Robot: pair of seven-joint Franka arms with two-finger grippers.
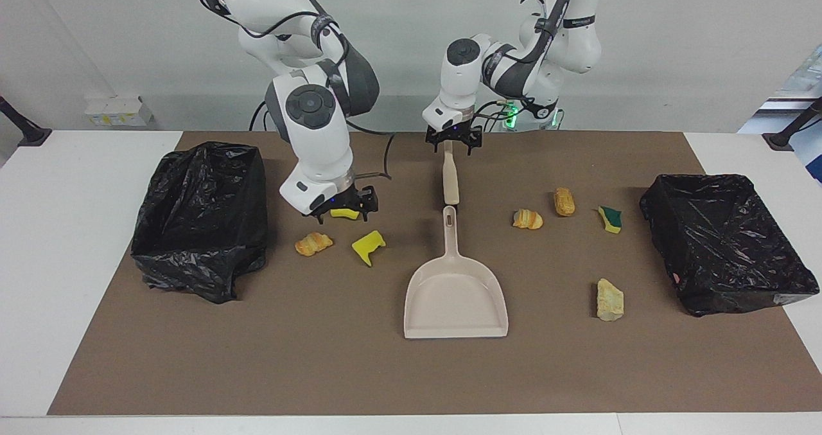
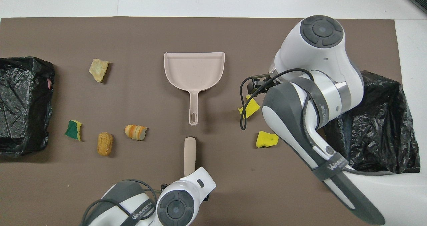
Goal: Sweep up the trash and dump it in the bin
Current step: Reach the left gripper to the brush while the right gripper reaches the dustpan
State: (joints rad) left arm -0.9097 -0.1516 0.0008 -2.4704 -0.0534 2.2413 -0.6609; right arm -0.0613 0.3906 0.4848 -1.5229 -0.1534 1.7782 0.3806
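Several scraps of trash lie on the brown mat. A yellow sponge piece [image 1: 347,214] sits right under my open right gripper [image 1: 347,211], which hangs well above it. Beside it lie a croissant chunk [image 1: 313,243] and another yellow sponge piece [image 1: 368,245]. Toward the left arm's end are a croissant chunk [image 1: 527,219], a bread chunk [image 1: 564,201], a green-backed sponge [image 1: 611,219] and a pale chunk [image 1: 609,299]. My open left gripper [image 1: 454,142] hovers over the handle end of the beige brush [image 1: 451,179]. The beige dustpan [image 1: 456,293] lies flat mid-table, its handle pointing at the brush.
A black-bagged bin [image 1: 202,220] stands at the right arm's end of the mat and a lower one [image 1: 725,242] at the left arm's end. In the overhead view the right arm covers the croissant chunk and part of one sponge piece [image 2: 252,106].
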